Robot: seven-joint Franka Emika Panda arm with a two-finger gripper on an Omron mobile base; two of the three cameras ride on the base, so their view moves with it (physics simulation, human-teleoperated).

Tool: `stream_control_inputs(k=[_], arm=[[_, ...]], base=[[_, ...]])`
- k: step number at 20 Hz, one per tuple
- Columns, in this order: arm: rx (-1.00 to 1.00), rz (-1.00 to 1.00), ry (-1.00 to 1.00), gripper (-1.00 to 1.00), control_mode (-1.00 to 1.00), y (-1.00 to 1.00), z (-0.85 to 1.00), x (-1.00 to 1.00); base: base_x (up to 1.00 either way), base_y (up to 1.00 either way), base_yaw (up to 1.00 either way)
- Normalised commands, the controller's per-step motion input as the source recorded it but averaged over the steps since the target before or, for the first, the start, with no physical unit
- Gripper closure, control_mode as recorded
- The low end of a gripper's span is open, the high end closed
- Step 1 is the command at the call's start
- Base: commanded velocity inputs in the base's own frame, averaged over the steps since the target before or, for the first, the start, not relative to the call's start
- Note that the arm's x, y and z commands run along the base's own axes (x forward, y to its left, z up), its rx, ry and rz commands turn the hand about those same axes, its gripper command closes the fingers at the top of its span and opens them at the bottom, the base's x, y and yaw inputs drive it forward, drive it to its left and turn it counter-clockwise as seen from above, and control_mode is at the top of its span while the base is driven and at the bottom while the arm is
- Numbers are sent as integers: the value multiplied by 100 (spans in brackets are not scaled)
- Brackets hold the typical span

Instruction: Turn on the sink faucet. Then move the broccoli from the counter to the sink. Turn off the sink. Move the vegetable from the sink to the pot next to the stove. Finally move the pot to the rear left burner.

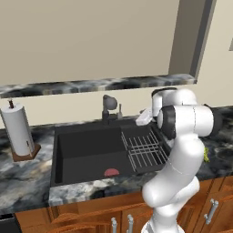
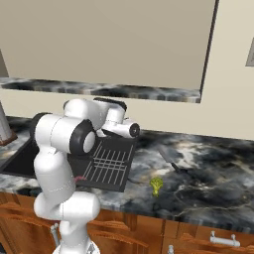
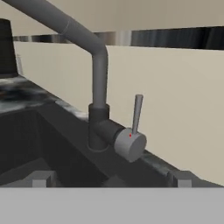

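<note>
The arm is reaching over the dark sink, and the hand view is looking straight at the faucet. The faucet's grey column is standing upright at the back rim, its spout angling up and away toward the top left of that view. The thin lever handle is standing nearly vertical on the round valve body, which is carrying a small red dot on its face. The end effector is sitting released, its two grey fingertips spread wide at the bottom of the hand view, short of the faucet base and not touching it.

Over on the right base view, the broccoli is lying on the marbled desk (a small yellow-green piece), just beside the front right corner of the sink and well apart from the hand. A wire drying rack is filling the sink's right half. A red object is lying in the left basin near the front wall. A paper towel roll is standing upright at the far left.
</note>
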Motion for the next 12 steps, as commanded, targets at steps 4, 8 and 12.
stream_control_inputs(k=[4, 8, 12], arm=[[0, 8, -1, -100, -100, 16, 0, 36], [0, 6, -9, -100, -100, 23, -10, 29], [0, 5, -11, -100, -100, 24, -11, 28]], base=[[0, 0, 0], [0, 0, 0], [0, 0, 0]])
